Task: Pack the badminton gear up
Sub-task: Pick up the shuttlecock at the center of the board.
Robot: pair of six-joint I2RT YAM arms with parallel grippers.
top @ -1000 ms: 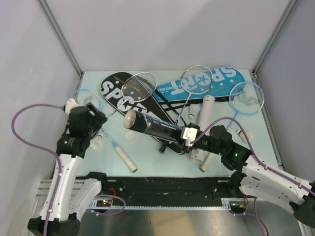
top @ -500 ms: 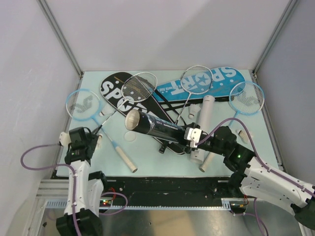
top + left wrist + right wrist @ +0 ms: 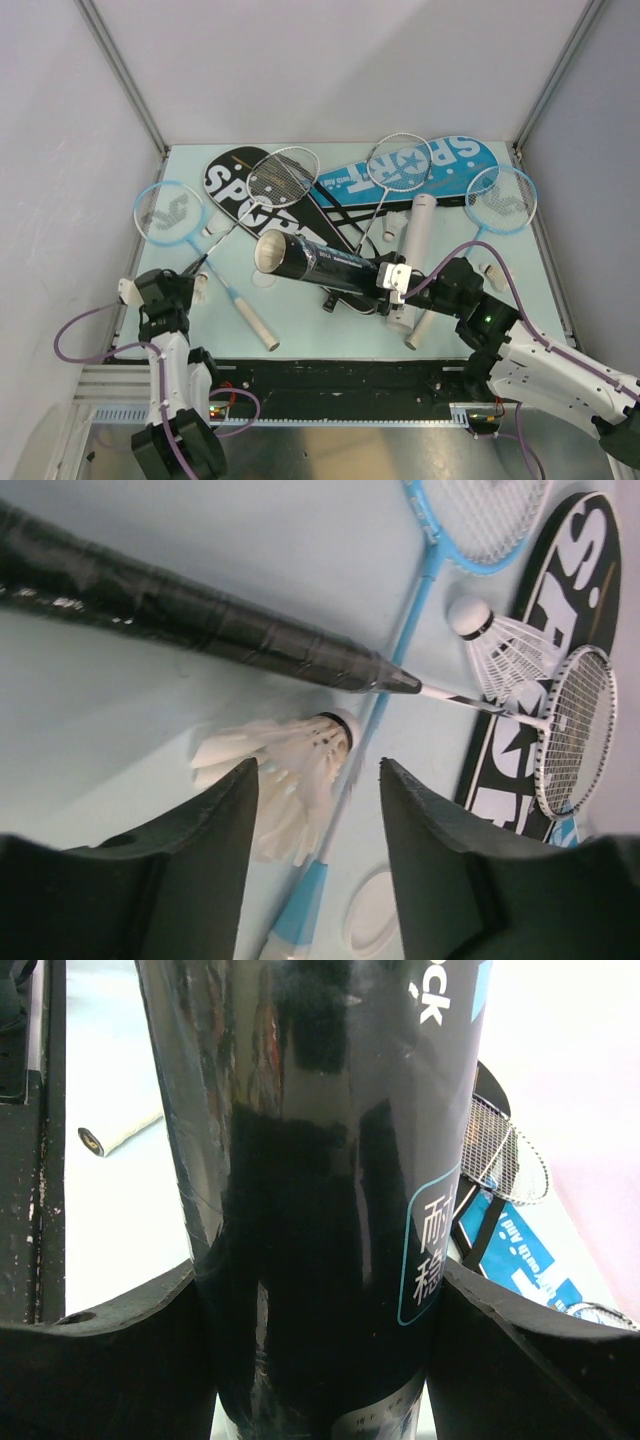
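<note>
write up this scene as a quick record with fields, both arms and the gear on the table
left pincer: open, astride a white shuttlecock lying on the table
right pincer: shut on the black tube, open end facing the left arm
white tube: lying beside the blue cover
black cover: flat at the back, second shuttlecock at its edge
silver rackets: lying across the covers, not packed
light-blue rackets: one at each side of the table, not packed
</note>
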